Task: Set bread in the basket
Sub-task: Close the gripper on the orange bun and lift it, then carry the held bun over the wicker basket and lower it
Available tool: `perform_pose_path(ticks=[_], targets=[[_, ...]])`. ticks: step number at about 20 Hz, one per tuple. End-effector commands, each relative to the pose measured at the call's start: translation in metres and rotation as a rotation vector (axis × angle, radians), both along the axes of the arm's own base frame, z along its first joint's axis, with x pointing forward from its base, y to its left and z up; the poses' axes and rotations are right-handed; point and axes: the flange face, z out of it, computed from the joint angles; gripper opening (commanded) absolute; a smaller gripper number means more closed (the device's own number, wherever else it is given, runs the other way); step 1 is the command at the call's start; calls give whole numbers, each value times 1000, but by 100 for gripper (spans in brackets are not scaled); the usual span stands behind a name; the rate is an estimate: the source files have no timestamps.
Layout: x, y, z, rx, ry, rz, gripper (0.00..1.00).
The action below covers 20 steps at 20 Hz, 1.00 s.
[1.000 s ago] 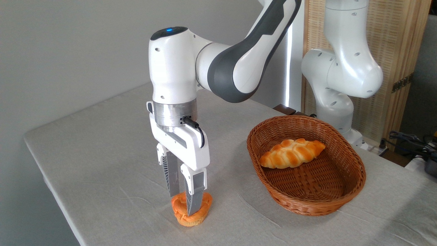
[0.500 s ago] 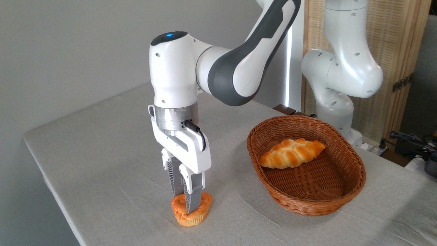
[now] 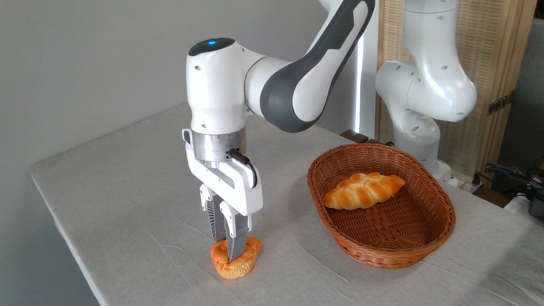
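At worktop (image 3: 127, 204) front: bread (image 3: 235, 260) pinched by narrow jaws, basket (image 3: 425, 248) well apart.
Soft top may be crushed; bun could be dropped short.

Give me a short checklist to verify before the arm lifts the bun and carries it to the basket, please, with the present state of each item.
1. Gripper shut on the bread: ok, fingers pinch into its top.
2. Bread off the table: not ok, its base looks to rest on the cloth.
3. Grip centred: cannot tell, the fingers hide the contact.
4. Path to the basket: ok, nothing stands between them.
5. Free room in the basket: ok, the braided loaf lies toward the far side, near half bare.
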Motion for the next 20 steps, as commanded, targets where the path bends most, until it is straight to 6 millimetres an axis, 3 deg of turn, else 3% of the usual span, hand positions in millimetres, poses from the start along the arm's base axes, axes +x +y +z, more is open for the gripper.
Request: perform_pose_path(ticks=[1, 6, 9, 10, 13, 15, 16, 18, 20], targets=[[4, 1, 9, -20, -28, 7, 0], [13, -1, 35, -71, -64, 40, 0], [17, -3, 68, -73, -17, 34, 0], [13, -4, 89, -72, 12, 29, 0], [-29, 5, 142, -43, 142, -123, 0], [-55, 19, 158, -30, 223, -326, 0], [-66, 36, 166, -10, 238, -376, 0], [-84, 51, 175, 54, 284, -496, 1], [-111, 69, 172, 82, 309, -595, 4]])
